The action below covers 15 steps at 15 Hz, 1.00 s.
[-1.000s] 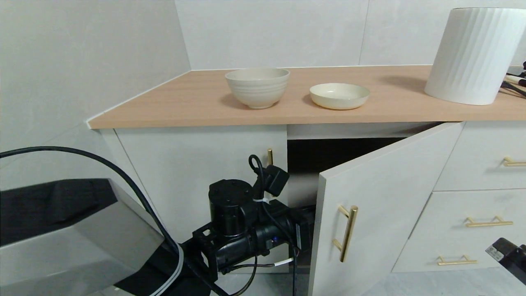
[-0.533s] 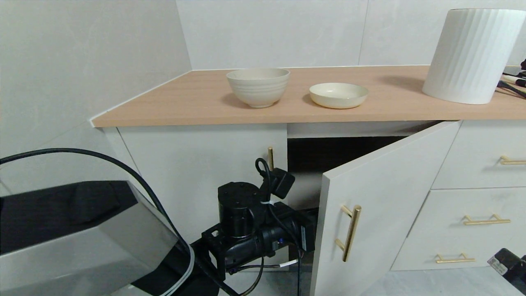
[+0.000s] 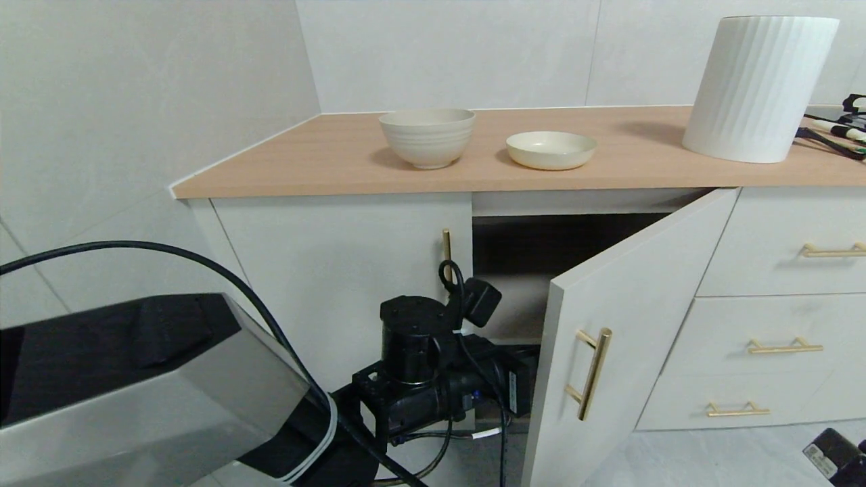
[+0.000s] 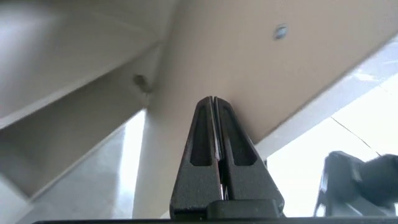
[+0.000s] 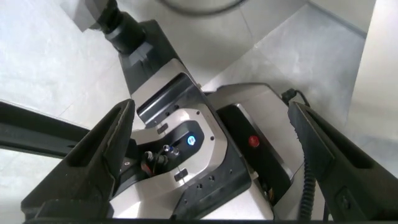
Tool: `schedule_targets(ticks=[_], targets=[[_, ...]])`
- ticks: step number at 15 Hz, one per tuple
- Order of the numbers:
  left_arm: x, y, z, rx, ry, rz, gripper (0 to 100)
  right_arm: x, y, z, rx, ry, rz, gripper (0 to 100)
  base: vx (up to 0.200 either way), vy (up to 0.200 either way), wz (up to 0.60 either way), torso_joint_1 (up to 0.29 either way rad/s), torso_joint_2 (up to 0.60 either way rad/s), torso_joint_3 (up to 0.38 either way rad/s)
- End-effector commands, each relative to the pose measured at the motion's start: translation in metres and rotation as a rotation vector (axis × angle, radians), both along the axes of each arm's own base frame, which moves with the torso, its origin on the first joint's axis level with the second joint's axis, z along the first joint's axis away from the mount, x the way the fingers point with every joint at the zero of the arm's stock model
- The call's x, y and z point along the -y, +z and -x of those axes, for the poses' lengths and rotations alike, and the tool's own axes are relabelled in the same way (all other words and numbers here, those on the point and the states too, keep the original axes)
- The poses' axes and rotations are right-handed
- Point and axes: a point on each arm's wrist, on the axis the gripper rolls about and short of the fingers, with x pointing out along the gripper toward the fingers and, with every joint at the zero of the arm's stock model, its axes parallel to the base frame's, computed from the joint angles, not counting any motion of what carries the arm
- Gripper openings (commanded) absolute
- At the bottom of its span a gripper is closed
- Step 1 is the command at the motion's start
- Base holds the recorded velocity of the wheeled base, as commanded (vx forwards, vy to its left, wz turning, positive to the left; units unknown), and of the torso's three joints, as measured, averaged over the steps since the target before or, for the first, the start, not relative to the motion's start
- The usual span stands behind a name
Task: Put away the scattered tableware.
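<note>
Corner kitchen, pale tiled walls, wood-top bench (image 3: 325, 162) over white cabinets.

Left jaws: closed flat, both fingers (image 4: 200, 149) pressed together, nothing held. The left wrist view gives that, with a beige panel (image 4: 249, 68) carrying a small screw cap (image 4: 281, 30) just past the tips; can't tell which panel it is. In the head view the left arm (image 3: 419, 365) sits low at the foot of the open cabinet and the door edge covers its tip.

Right jaws: wide open, fingers (image 5: 102, 155) spread far apart, empty, pale floor tile (image 5: 50, 56) beyond them in the right wrist view. Head view catches just a dark corner of that arm (image 3: 835, 460), low over the floor at far right.

Tableware, head view: ribbed cream bowl (image 3: 427, 137) and shallow cream dish (image 3: 551, 149) upright on the bench, side by side, not touching, bowl to the left. Well apart from both jaws.

Cabinet door (image 3: 629, 325) hangs open below the dish, brass handle (image 3: 590, 373) on its face. Drawers (image 3: 778, 338) shut to its right. White ribbed canister (image 3: 758, 88) further right on the bench, dark utensils (image 3: 835, 128) beside it.
</note>
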Motion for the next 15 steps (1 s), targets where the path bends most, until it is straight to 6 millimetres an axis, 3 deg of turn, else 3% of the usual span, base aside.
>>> schedule_targets(ticks=[1, 6, 11, 13, 15], targets=[[0.006, 0.003, -0.002, 0.008, -0.005, 0.008, 0, 0.0, 0.0, 0.0, -0.001, 0.003, 0.0, 100, 0.0, 0.0, 0.0, 0.0, 0.0, 0.0], [0.019, 0.003, 0.0, 0.008, -0.026, 0.009, 0, 0.0, 0.0, 0.001, 0.001, 0.008, -0.002, 100, 0.0, 0.0, 0.0, 0.0, 0.0, 0.0], [0.086, 0.033, 0.065, 0.025, -0.26, 0.047, 0, 0.011, -0.003, 0.019, 0.078, 0.19, -0.062, 100, 0.0, 0.0, 0.0, 0.0, 0.0, 0.0], [0.08, 0.047, 0.077, 0.039, -0.273, 0.072, 0, 0.013, -0.001, 0.022, 0.095, 0.209, -0.084, 100, 0.0, 0.0, 0.0, 0.0, 0.0, 0.0], [0.043, 0.067, 0.066, 0.025, -0.197, 0.14, 0, 0.012, -0.001, 0.021, 0.088, 0.209, -0.08, 100, 0.0, 0.0, 0.0, 0.0, 0.0, 0.0]])
